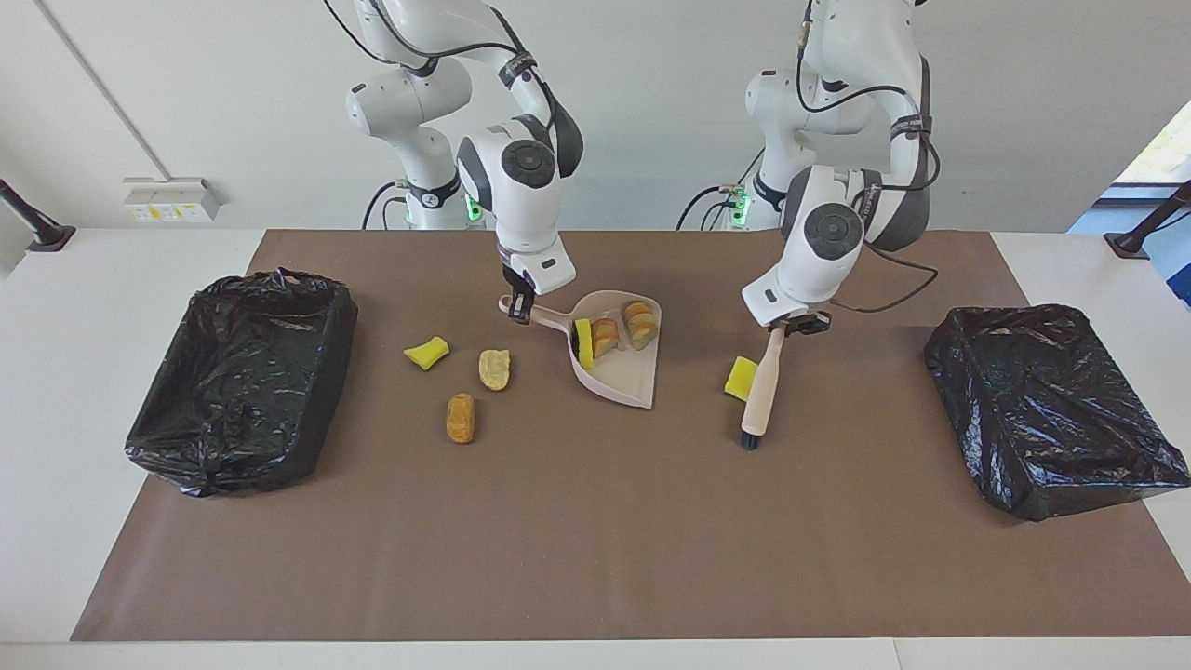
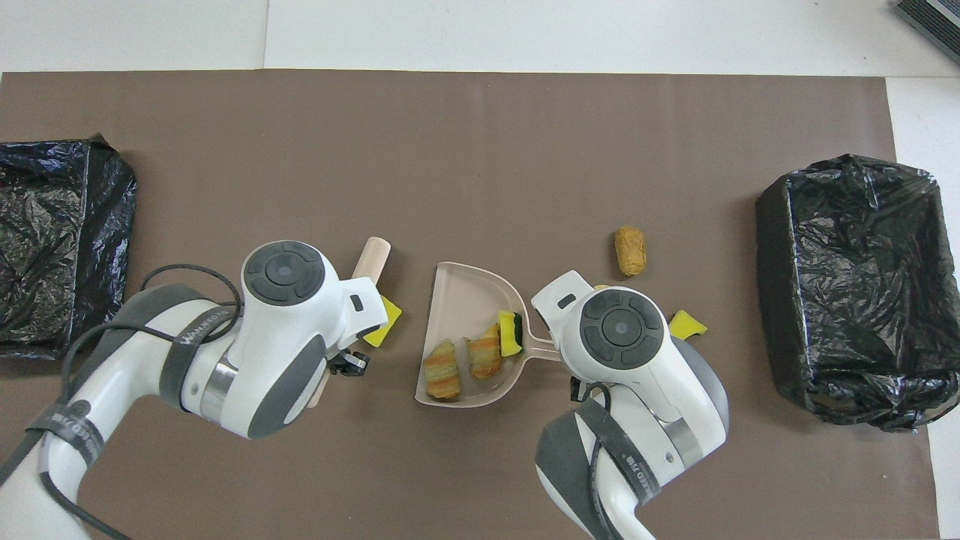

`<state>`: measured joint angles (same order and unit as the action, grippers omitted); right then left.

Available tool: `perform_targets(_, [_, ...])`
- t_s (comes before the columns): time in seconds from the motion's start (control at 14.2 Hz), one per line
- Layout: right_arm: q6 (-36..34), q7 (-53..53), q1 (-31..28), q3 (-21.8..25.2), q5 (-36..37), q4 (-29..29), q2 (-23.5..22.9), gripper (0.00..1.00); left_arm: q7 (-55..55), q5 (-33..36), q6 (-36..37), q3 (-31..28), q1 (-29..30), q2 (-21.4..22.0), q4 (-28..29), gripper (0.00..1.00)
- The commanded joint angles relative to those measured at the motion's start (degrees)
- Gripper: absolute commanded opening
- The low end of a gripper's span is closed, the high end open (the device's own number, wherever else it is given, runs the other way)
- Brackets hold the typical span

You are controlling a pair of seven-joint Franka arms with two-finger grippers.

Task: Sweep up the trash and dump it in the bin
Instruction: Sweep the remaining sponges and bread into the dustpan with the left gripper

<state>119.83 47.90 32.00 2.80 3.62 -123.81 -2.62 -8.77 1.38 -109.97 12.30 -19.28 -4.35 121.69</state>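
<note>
— On the brown mat point(image 1: 595, 521), what does each arm hold?
— At the middle, the right gripper point(image 1: 517, 305) pinches the handle of the dustpan point(image 1: 625, 372); the pan rests on the mat with its open mouth toward the brush; the left gripper point(image 1: 786, 326) is pressed together on the top end of the brush point(image 1: 761, 395), which leans down with its dark bristles on the mat.
— Where is the trash?
— Three pieces lie in the dustpan: a yellow-green sponge chunk point(image 1: 583, 342) and two bread-like pieces point(image 1: 623, 332); a yellow sponge scrap point(image 1: 740, 379) touches the brush handle; three more are on the mat toward the right arm's end: a yellow chunk point(image 1: 427, 353), a pale piece point(image 1: 494, 368) and an orange piece point(image 1: 460, 418), the last one farther from the robots.
— And the bins?
— One black-lined bin point(image 1: 242, 377) stands at the right arm's end of the table; the other bin point(image 1: 1051, 409) at the left arm's end; both are well apart from the dustpan.
</note>
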Motion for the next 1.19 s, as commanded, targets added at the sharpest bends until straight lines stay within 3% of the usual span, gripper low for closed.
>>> perform_targets(0.0, [0.84, 1.67, -0.62, -0.16, -0.72, -0.73, 0.51, 0.00, -10.61, -5.14, -0.94, 5.96, -0.32, 1.89, 1.00, 0.00])
perform_targets(0.28, [0.84, 1.67, -0.63, -0.16, -0.72, -0.73, 0.43, 0.00, -22.49, -7.25, -0.95, 12.21, -0.32, 1.01, -2.50, 0.00])
perform_targets(0.49, [0.84, 1.67, -0.63, -0.16, -0.72, -0.73, 0.43, 0.00, -24.54, -12.18, -0.86, 12.22, 0.03, 2.68, -4.70, 0.00])
perform_targets(0.77, [1.01, 1.41, -1.50, -0.25, -0.90, -0.65, 0.17, 0.00, -27.35, -12.36, -1.29, 12.22, 0.21, 2.77, -5.23, 0.00])
perform_targets(1.12, [1.10, 1.41, -2.12, -0.25, -1.16, -0.03, -0.54, 0.00, -29.90, -12.19, -1.91, 11.87, 0.47, 0.13, -11.82, 0.00])
